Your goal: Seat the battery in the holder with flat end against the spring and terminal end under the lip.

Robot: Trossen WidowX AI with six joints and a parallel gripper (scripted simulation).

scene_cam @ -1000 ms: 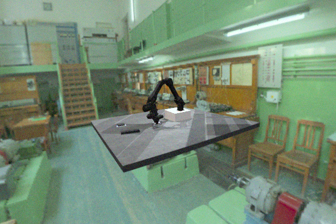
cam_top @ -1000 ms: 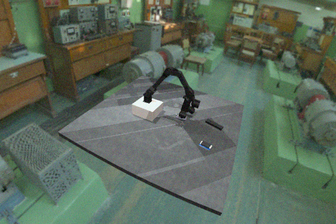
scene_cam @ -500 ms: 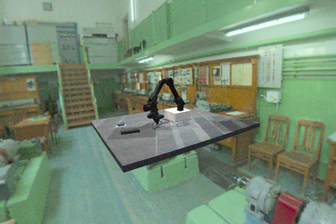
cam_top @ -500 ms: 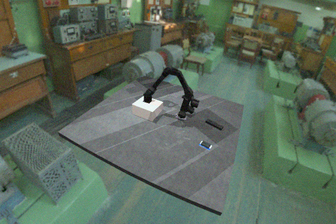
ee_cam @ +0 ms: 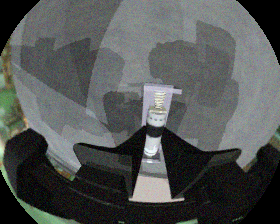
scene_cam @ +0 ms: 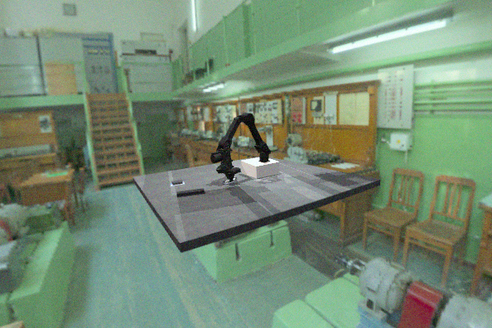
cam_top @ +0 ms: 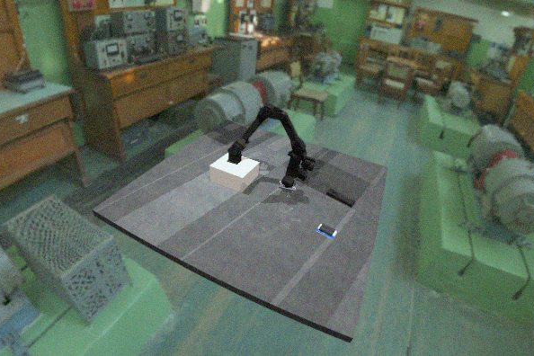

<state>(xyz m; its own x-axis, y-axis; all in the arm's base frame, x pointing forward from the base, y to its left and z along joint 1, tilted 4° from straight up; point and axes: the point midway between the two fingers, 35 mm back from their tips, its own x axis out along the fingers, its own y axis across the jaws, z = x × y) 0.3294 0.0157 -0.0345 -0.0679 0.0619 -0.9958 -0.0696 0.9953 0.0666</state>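
The small pale lilac holder [ee_cam: 148, 93] lies under the gripper. It also shows as a pale outline [cam_top: 281, 182] in the top view. Its coiled spring [ee_cam: 159, 98] is at the far end in the wrist view. My gripper [ee_cam: 153, 128] [cam_top: 288, 185] [scene_cam: 229, 178] is shut on the battery and points down at the holder. The white battery [ee_cam: 156, 118] with a dark band lies lengthwise over the holder, its far end at or close to the spring. The fingertips hide part of its sides and middle. Its height in the holder and its contact with the lip cannot be told.
A long black bar [cam_top: 340, 198] [scene_cam: 190, 192] lies on the table, towards one edge. A small dark block on a blue and white base [cam_top: 326, 230] [scene_cam: 177, 182] lies near it. The arm's base stands on a white box [cam_top: 235, 173] [scene_cam: 259, 167].
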